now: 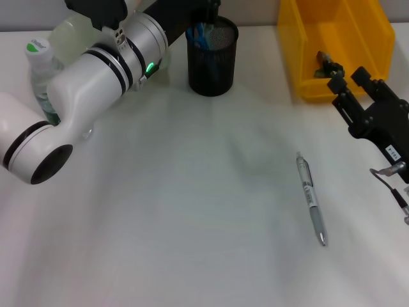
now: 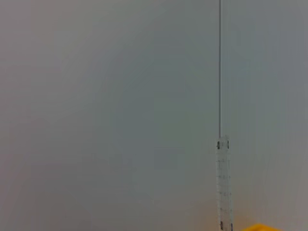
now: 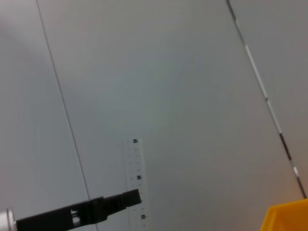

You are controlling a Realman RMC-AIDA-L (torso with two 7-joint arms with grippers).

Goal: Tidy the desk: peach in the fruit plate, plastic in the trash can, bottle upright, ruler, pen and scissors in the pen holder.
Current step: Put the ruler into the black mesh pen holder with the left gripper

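Note:
My left arm reaches across the back of the desk [image 1: 192, 211], and its gripper [image 3: 131, 197] is shut on the clear ruler [image 3: 134, 168], held upright over the black mesh pen holder [image 1: 212, 67]. The ruler [image 2: 223, 183] also stands straight up in the left wrist view. Blue scissors [image 1: 200, 35] stick out of the holder. The bottle [image 1: 39, 67] stands upright at the far left. A silver pen [image 1: 311, 198] lies on the desk. The plastic [image 1: 327, 64] lies in the yellow trash can [image 1: 303, 89]. My right gripper [image 1: 349, 78] hovers open and empty beside the can. The peach is hidden.
The pale green fruit plate [image 1: 73, 32] sits at the back left, mostly behind my left arm. The white left forearm [image 1: 96, 77] spans the desk's left side. A corner of the trash can [image 3: 286, 219] shows in the right wrist view.

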